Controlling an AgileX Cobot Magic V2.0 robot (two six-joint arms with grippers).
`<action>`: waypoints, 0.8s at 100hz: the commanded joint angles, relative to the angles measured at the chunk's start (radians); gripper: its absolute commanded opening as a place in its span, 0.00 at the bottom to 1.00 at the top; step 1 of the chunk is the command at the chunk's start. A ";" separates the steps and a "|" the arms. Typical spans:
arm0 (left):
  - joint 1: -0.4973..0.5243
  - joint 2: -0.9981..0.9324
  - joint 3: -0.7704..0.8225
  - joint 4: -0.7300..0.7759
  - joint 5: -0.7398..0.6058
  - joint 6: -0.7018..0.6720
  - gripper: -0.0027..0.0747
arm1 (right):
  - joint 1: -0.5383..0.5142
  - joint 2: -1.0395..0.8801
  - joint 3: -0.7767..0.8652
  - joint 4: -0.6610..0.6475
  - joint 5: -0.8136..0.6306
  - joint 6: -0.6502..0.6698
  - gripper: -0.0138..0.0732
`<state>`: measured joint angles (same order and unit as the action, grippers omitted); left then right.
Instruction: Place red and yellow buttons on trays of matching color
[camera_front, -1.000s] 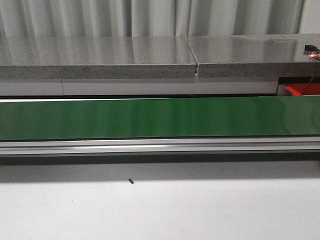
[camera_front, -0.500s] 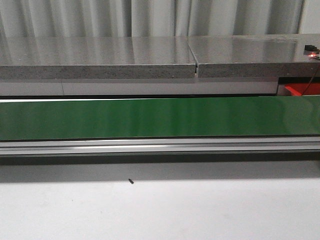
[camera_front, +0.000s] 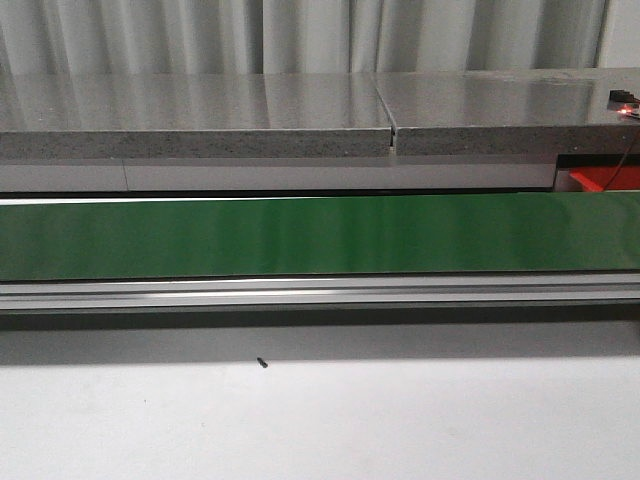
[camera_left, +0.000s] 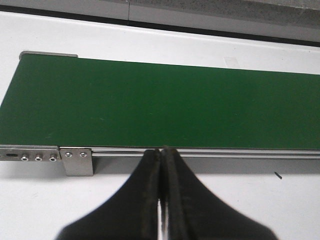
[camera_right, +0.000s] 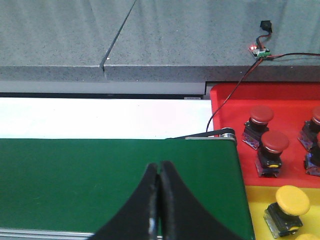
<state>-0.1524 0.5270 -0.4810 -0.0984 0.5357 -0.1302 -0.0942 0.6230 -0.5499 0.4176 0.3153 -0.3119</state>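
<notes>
Red buttons (camera_right: 267, 148) standing upright in the red tray (camera_right: 235, 107), a yellow button (camera_right: 289, 206) in the yellow tray (camera_right: 257, 207) beside it; both trays butted against the belt's end, off to one side of the right gripper (camera_right: 159, 172), beyond its shut jaws. Another red cap and a second yellow one cut off by the picture's edge. Right gripper with jaws pressed together, holding nothing, poised over the green conveyor belt (camera_front: 320, 235). Left gripper (camera_left: 162, 159) likewise closed and empty, tips over the belt's aluminium side rail (camera_left: 200, 152), bare green belt running across ahead of them, its rounded end off to the left. Nothing lying on the belt in any view. White tabletop (camera_front: 320, 420) in front of the rail, plain except for one small dark speck (camera_front: 261, 363). Behind the belt a grey speckled stone counter (camera_front: 200, 110) in two slabs with a seam between. Small circuit board with a lit red lamp (camera_right: 259, 50) on the counter, a black wire running from it down to the red tray. Pale curtains (camera_front: 300, 35) behind the counter.
</notes>
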 joint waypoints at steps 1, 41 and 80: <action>-0.006 0.000 -0.028 -0.005 -0.078 -0.010 0.01 | 0.001 -0.047 0.001 0.017 -0.069 -0.010 0.05; -0.006 0.000 -0.028 -0.005 -0.078 -0.010 0.01 | 0.001 -0.295 0.142 0.026 -0.058 -0.010 0.05; -0.006 0.000 -0.028 -0.005 -0.078 -0.010 0.01 | 0.012 -0.456 0.309 -0.330 -0.134 0.321 0.05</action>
<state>-0.1524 0.5270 -0.4810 -0.0984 0.5357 -0.1302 -0.0882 0.1985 -0.2514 0.2085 0.3055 -0.1007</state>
